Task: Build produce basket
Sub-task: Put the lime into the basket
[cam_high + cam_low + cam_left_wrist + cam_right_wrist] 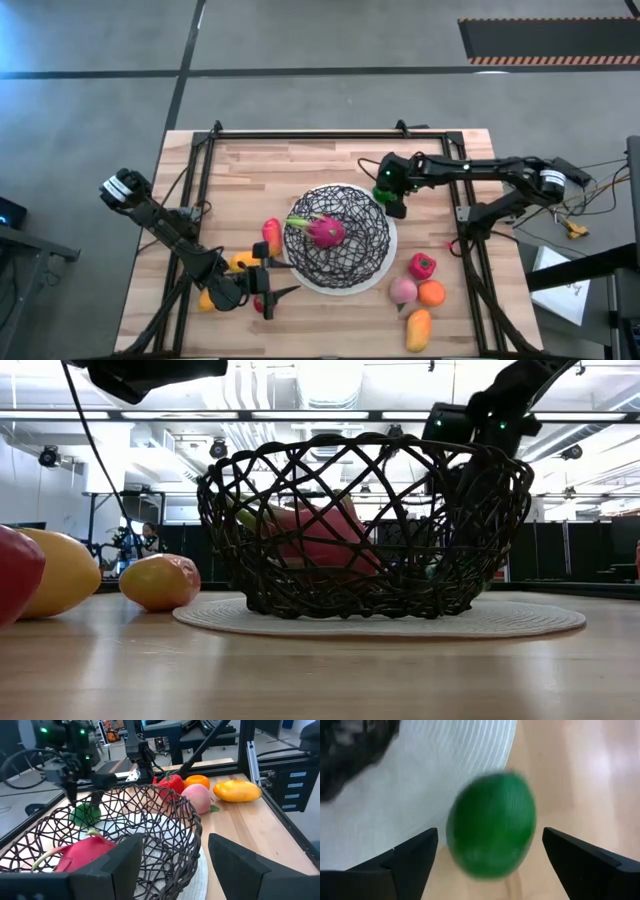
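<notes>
Right gripper [487, 865] hangs spread beside the basket [352, 262], the blurred green lime [491, 824] loose between its fingers; left gripper [172, 862] also spread; dragon fruit [82, 854] half hidden by wire.

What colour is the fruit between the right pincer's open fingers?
Green: the lime, blurred but filling the right wrist view, beside the white mat's rim.

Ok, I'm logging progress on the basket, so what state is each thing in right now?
Basket: upright on a white mat, holding one fruit.
Dragon fruit: inside the basket.
Lime: outside the basket, between the right gripper's open fingers.
Right gripper: open, at the basket's rim.
Left gripper: open, beside the basket.
Mango: loose on the table.
</notes>
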### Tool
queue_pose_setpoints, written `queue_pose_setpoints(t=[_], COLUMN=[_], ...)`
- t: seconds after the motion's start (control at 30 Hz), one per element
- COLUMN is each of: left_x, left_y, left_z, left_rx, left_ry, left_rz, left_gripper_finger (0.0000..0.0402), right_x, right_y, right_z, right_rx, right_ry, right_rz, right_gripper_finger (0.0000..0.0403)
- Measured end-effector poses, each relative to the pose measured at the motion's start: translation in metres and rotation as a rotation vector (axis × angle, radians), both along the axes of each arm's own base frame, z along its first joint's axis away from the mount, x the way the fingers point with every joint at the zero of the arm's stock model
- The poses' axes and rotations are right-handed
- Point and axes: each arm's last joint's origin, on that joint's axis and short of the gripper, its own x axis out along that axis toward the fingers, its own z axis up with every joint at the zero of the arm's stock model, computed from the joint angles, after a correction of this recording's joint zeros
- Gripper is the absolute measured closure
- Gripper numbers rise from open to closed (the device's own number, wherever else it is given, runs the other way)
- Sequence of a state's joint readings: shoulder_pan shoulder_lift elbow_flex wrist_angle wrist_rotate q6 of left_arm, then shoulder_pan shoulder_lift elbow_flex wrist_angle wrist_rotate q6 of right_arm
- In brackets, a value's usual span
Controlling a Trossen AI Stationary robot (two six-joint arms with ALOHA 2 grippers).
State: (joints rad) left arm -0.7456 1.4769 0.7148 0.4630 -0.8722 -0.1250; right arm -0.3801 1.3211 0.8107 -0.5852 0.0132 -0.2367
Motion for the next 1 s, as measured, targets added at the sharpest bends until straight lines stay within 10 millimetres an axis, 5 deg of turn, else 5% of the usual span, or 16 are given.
queue_pose_setpoints(t=[0.33, 0.57, 0.8, 1.0], left_x=[0.0, 0.0, 0.0, 0.001], left_y=[0.0, 0.0, 0.0, 0.001], left_z=[0.0, 0.0, -0.001, -0.001], left_rx=[0.001, 0.001, 0.001, 0.001], left_ry=[0.001, 0.001, 0.002, 0.002], left_rz=[-0.001, -0.001, -0.001, 0.003], left_gripper_finger=[0.019, 0.019, 0.019, 0.019], right_x=[0.013, 0.011, -0.01, -0.015], right_y=[-0.006, -0.006, -0.001, 0.026], right_z=[-0.026, -0.026, 0.026, 0.095], right_rx=[-0.008, -0.042, -0.311, -0.286], right_ry=[0.034, 0.064, 0.154, -0.184], right_rz=[0.019, -0.023, -0.237, -0.414], right_gripper_finger=[0.0056, 0.0131, 0.0132, 0.0133])
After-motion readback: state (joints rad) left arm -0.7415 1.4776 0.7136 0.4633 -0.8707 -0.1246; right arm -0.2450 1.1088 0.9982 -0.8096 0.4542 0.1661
